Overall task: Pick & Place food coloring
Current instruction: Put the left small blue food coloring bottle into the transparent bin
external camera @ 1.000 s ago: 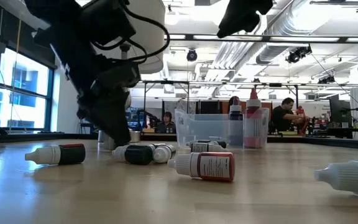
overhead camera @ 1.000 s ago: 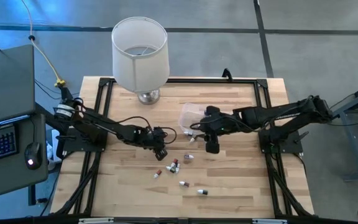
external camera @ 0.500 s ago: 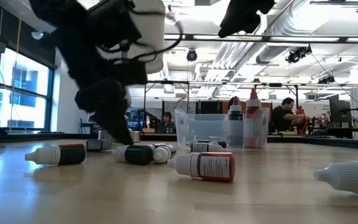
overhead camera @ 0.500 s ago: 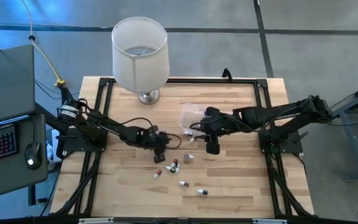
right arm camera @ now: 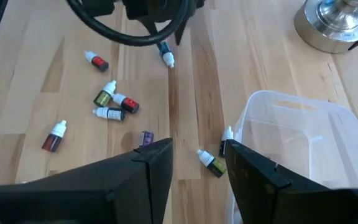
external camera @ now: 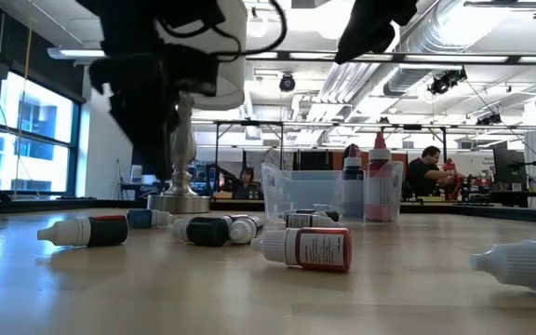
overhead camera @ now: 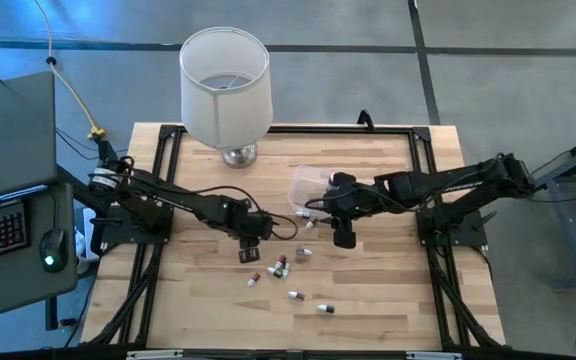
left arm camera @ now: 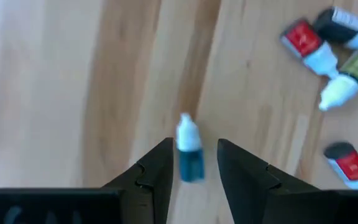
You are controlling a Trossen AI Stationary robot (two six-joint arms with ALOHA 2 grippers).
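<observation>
High view: lamp [overhead camera: 226,90] behind scattered bottles [overhead camera: 280,266].

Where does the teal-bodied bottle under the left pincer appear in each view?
High: teal bottle not distinguishable under left pincer.
Low: lying at, before the lamp base.
Left wrist, between open fingers.
Right wrist, under left pincer.
Shared landmark: the lamp base.

I could read no text anywhere. The red food coloring bottle [external camera: 303,249] lying nearest the low camera carried a white label with fine print, but its lines were too small to make out.
</observation>
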